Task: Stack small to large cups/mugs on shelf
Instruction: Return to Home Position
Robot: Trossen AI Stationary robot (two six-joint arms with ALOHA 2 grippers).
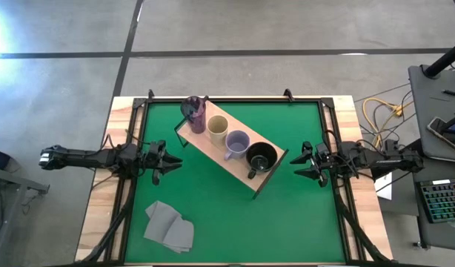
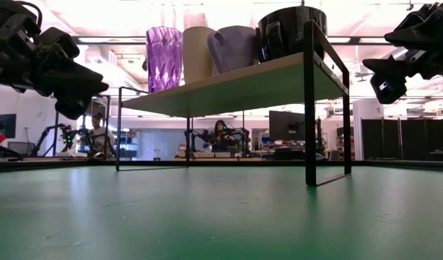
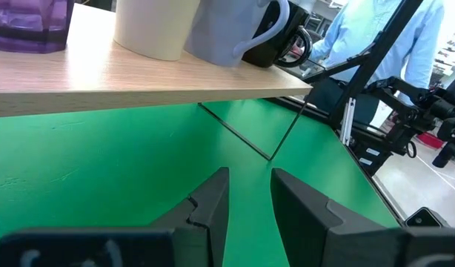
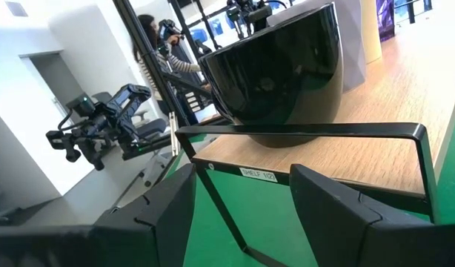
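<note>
Four cups stand upright in a row on the light-wood shelf (image 1: 229, 152), which stands on its black frame on the green mat. From the far left end: the purple tumbler (image 1: 193, 113), the cream cup (image 1: 217, 130), the lavender mug (image 1: 236, 144) and the black mug (image 1: 261, 158). My left gripper (image 1: 175, 161) is open and empty, left of the shelf, above the mat. My right gripper (image 1: 296, 165) is open and empty, right of the shelf's near end, close to the black mug (image 4: 279, 74).
A folded grey cloth (image 1: 169, 226) lies on the green mat (image 1: 235, 222) at the near left. People show in the room beyond the table (image 2: 223, 133) (image 3: 394, 33). A desk with a keyboard (image 1: 442, 200) stands off the table's right side.
</note>
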